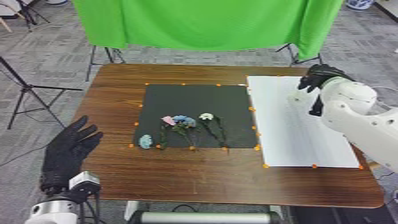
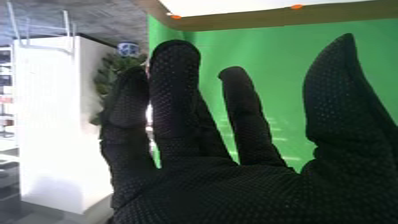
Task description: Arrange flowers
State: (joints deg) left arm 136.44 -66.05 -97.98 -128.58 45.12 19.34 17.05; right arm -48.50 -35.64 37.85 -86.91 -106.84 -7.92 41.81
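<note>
Right hand: black-gloved (image 1: pixel 322 76), above the far part of the white mat toward its right side; released, fingers extended and apart in the right wrist view, nothing in its grasp.
Left hand: black-gloved (image 1: pixel 69 146), at the left edge of the bench, well apart from the flowers; released, fingers loosely spread, holding nothing.
Pink flower: (image 1: pixel 168 120) on the black mat, just beside the blue flower, stem toward the near edge.
Blue flower: (image 1: pixel 183 120) between the pink flower and the white flower, its stem also toward the near edge.
White flower: (image 1: pixel 206 116) on the black mat, right of the blue flower, with dark greenery below its head.
Pale blue flower: (image 1: pixel 145 141) at the near left corner of the black mat, left of the pink flower's stem.
Black mat: (image 1: pixel 197 95) flat on the bench, left of the white mat.
White mat: (image 1: pixel 306 145) flat along the right side of the bench; a faint pale shape on it, near the right hand, is too indistinct to name.
Orange markers: (image 1: pixel 266 166) dotted around both mats' edges.
Bench: brown wood (image 1: pixel 178 185), under both mats.
Green cloth: (image 1: pixel 204 25) hanging beyond the far edge of the bench.
</note>
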